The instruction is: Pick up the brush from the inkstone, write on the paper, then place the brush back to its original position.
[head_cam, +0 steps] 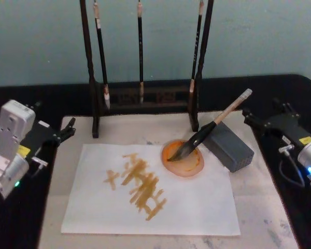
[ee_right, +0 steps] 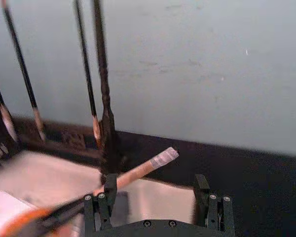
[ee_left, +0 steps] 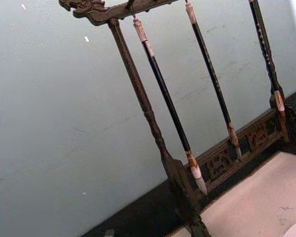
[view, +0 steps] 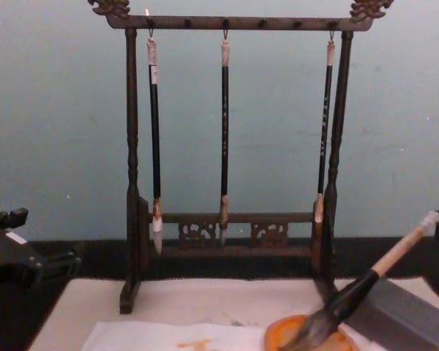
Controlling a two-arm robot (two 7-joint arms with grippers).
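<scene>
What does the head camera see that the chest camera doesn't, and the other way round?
Head camera extras: the whole paper with its yellow-brown strokes. It also looks down on the left gripper by the mat's left edge and the open right gripper just past the grey block.
Chest camera extras: the rack's top bar with carved ends and hooks.
Both: three thin brushes hanging, and the big brush with its bristles in the orange dish and its handle leaning on the grey block.
</scene>
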